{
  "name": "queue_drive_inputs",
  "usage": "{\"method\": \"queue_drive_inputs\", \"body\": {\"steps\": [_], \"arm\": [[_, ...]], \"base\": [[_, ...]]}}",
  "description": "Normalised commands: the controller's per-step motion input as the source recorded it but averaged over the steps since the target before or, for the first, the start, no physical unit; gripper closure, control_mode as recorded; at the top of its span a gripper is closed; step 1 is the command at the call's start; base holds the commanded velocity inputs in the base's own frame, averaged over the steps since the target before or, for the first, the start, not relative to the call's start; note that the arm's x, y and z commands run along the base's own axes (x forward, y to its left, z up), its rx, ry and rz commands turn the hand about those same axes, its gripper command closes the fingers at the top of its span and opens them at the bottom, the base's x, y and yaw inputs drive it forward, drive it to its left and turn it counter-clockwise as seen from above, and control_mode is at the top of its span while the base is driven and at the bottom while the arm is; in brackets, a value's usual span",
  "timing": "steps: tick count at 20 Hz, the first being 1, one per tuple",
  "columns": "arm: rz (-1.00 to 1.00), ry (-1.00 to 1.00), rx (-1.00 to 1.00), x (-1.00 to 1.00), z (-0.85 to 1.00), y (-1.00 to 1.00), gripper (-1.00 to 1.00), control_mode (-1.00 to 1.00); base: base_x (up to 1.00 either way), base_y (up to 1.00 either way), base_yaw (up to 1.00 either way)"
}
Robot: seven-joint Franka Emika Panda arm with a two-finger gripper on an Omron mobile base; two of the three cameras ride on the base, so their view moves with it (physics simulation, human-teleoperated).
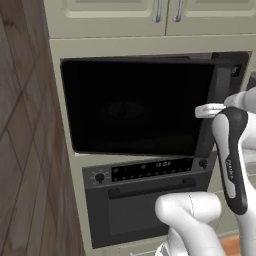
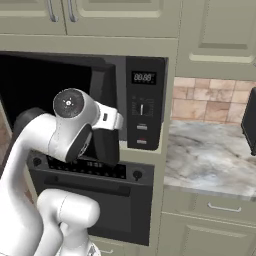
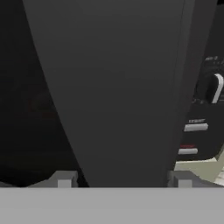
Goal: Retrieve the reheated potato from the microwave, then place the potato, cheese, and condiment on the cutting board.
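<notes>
A: Dark glass is being swung outward — the microwave (image 1: 150, 105) door (image 3: 118, 87) is partly open, and its free edge is being straddled by the gripper (image 3: 124, 180), with one fingertip (image 3: 64, 179) to each side. The jaws are standing apart around the edge, not clamped on it.

B: And the potato?

A: It is not being made out; the cavity behind the door is too dark.

B: What is being risked?

A: The door is likely being hooked, not held, so the edge could be lost mid-swing. The control panel (image 2: 144, 102) is being passed closely; a button could be pressed. If the door is left half open, the reach inside is being blocked. The oven (image 1: 145, 200) below is not being touched.
</notes>
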Motion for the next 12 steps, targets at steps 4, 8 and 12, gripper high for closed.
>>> {"method": "queue_drive_inputs", "body": {"steps": [4, 8, 12], "arm": [[-0.05, 0.05, 0.01, -0.64, 0.27, 0.08, 1.00, -1.00], [-0.01, 0.00, 0.00, -0.69, 0.27, 0.15, 1.00, -1.00], [-0.05, -0.03, 0.00, -0.75, 0.27, 0.21, 1.00, -1.00]], "base": [[0.00, 0.00, 0.00], [0.00, 0.00, 0.00], [0.00, 0.00, 0.00]]}}
